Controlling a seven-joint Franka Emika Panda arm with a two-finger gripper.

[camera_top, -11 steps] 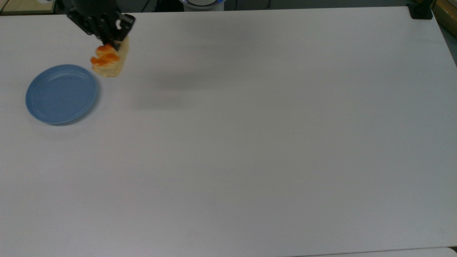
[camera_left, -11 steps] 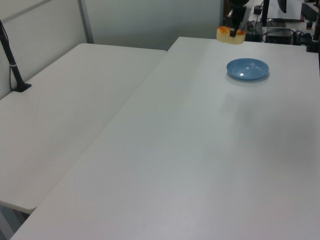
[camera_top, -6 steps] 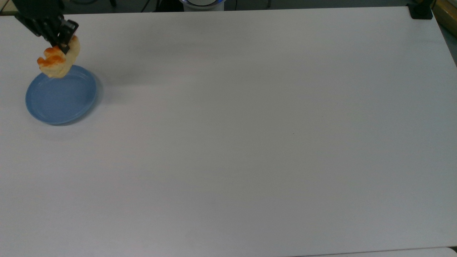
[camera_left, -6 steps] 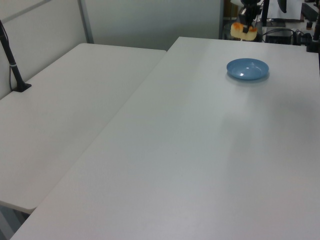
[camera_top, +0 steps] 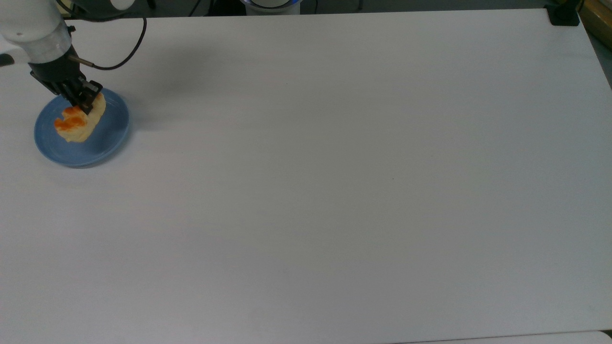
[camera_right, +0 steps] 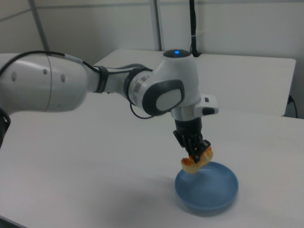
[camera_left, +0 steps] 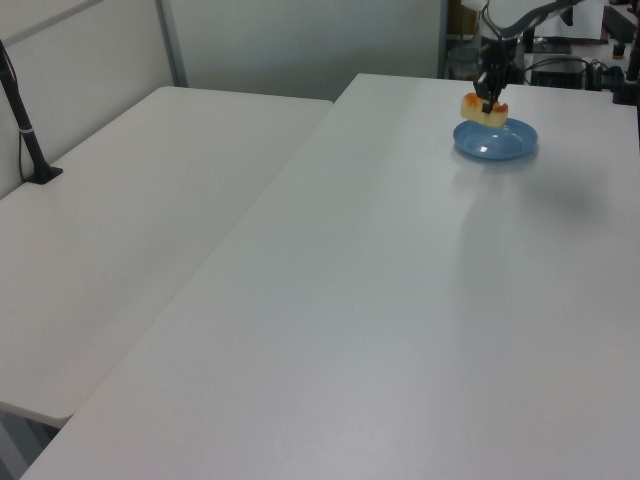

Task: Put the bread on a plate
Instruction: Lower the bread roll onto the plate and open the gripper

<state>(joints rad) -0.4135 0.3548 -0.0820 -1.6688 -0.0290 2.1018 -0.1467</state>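
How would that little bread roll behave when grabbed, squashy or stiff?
Probably stiff: the bread hangs from one end in the gripper without sagging. Likely light, since a small pinch carries it over the plate. Its glossy lumps may be slippery.

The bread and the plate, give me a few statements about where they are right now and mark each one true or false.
1. The gripper is shut on the bread. True.
2. The bread lies flat on the plate with the gripper well clear of it. False: the gripper grips it, and in the right view it hangs just above the plate's rim.
3. In the top view the bread overlaps the plate. True.
4. The plate is red. False: it is light blue.
5. In the top view the plate sits near the table's right edge. False: it is near the top view's left edge.
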